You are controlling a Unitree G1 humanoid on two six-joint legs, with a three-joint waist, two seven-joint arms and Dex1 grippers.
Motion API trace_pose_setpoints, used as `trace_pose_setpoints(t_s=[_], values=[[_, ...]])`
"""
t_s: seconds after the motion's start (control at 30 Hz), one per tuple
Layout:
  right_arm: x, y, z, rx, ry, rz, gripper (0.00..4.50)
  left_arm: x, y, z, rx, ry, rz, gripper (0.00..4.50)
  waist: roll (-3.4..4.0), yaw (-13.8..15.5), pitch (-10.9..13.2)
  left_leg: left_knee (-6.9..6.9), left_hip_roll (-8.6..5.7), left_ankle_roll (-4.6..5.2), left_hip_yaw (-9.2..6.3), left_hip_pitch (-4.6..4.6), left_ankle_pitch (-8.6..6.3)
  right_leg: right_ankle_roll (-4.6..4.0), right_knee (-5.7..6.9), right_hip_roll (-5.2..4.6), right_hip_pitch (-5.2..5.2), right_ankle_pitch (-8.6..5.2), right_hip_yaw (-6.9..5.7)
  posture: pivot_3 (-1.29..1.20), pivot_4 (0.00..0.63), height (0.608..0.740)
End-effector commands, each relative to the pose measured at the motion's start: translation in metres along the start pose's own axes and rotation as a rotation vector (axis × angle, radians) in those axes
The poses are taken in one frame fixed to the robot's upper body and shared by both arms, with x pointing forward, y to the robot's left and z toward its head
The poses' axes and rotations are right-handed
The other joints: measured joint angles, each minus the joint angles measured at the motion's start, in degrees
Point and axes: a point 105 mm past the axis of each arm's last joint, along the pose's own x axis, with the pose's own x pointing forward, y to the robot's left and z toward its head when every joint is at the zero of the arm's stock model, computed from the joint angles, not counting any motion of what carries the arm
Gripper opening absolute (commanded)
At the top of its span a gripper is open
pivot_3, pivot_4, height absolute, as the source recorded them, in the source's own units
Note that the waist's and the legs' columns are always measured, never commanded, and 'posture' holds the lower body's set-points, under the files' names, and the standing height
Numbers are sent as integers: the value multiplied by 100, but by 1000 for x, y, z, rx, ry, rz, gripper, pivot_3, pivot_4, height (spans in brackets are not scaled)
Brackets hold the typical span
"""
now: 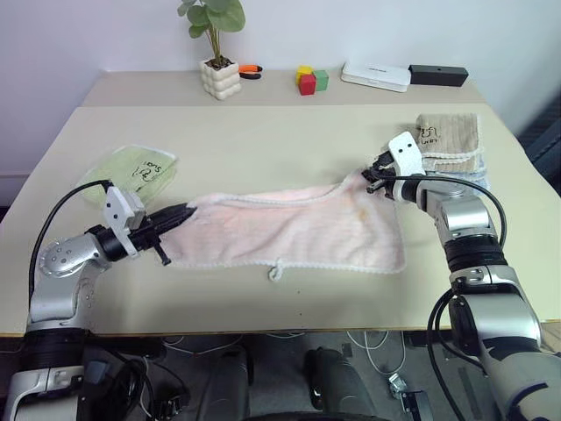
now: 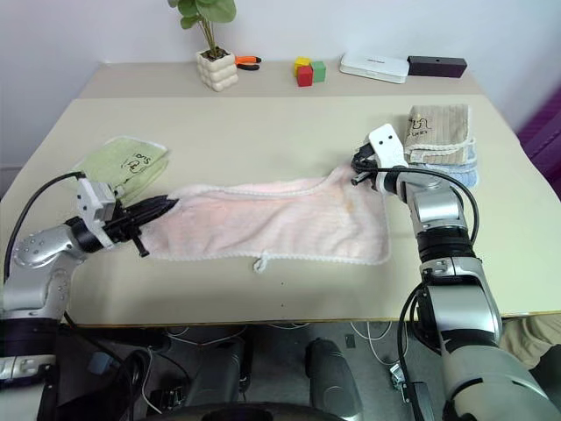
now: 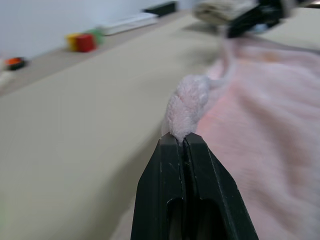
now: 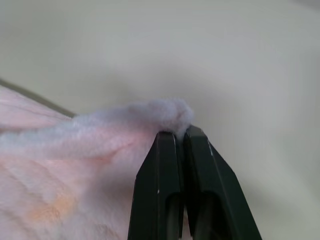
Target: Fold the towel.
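Observation:
The pale pink towel (image 1: 294,230) with white scalloped trim lies stretched across the middle of the table, its small loop (image 1: 275,273) at the near edge. My left gripper (image 1: 188,211) is shut on the towel's far left corner, and a bunched tuft of pink cloth (image 3: 186,107) pokes out past its fingertips. My right gripper (image 1: 372,178) is shut on the far right corner, lifted a little off the table, with a pinched tuft (image 4: 170,114) showing at its fingertips. The far edge of the towel hangs slack between the two grippers.
A folded light green towel (image 1: 131,171) lies behind my left arm. A stack with a beige towel (image 1: 449,140) sits just behind my right gripper. On the back table stand a potted plant (image 1: 219,74), coloured blocks (image 1: 309,81), a white box (image 1: 375,75) and a black box (image 1: 437,74).

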Motion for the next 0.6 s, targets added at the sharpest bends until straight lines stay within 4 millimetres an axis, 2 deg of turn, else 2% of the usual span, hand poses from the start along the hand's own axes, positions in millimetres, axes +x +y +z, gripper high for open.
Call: trace_pose_setpoints(t_s=[0.03, 0.1, 0.17, 0.23, 0.27, 0.37, 0.43, 0.5, 0.6], values=[[2, -7, 32, -50, -113, -46, 44, 8, 25, -2, -19, 63, 94, 0, 0, -6, 0, 0, 0, 0, 0, 0, 0, 0, 0, 1, 0, 0, 0, 0, 150, 740], [11, -12, 36, -55, -113, -91, 44, 19, 37, 0, 10, 65, 125, 0, 0, -12, 0, 0, 0, 0, -1, 1, 0, 0, 3, 4, -1, 0, 0, 0, 150, 740], [18, -22, 48, -119, -132, -193, 44, 33, 56, 12, 67, 26, 202, 0, 0, -9, 0, 0, -1, 0, -1, 1, 0, 0, 3, 5, -1, 0, 0, 0, 150, 740], [20, -35, 72, -157, -193, -320, 44, 46, 77, 30, 122, -16, 277, 0, -3, -2, 3, 1, -2, -1, -1, -1, 1, 1, 3, 4, -5, 1, -1, 0, 150, 740], [17, -41, 91, -163, -259, -373, 44, 49, 90, 44, 177, -42, 336, 0, -4, -5, 4, 2, -2, -4, -1, -6, 3, 1, 6, 4, -10, 1, -1, 0, 150, 740], [3, -49, 140, -118, -475, -423, 44, 48, 122, 90, 311, -132, 488, 0, -5, -7, 6, -9, -9, -5, 0, -13, 3, 5, 3, -4, -18, 3, 0, 0, 150, 740], [-8, -52, 155, -145, -568, -430, 44, 44, 128, 116, 357, -206, 496, 0, -6, -27, 6, -14, -9, -4, 0, -18, 3, 6, -3, -4, -22, 3, 0, 0, 150, 740], [-15, -53, 157, -101, -630, -399, 44, 38, 130, 133, 383, -263, 481, 0, -6, -38, 5, -26, -10, -5, 2, -16, 3, 7, -16, -6, -19, 3, -1, 0, 150, 740], [-22, -51, 149, -122, -657, -342, 44, 36, 120, 134, 389, -291, 368, 0, -5, -72, 5, -30, -9, -5, 9, -12, 3, 7, -20, -9, -14, 3, -1, 0, 150, 740]])
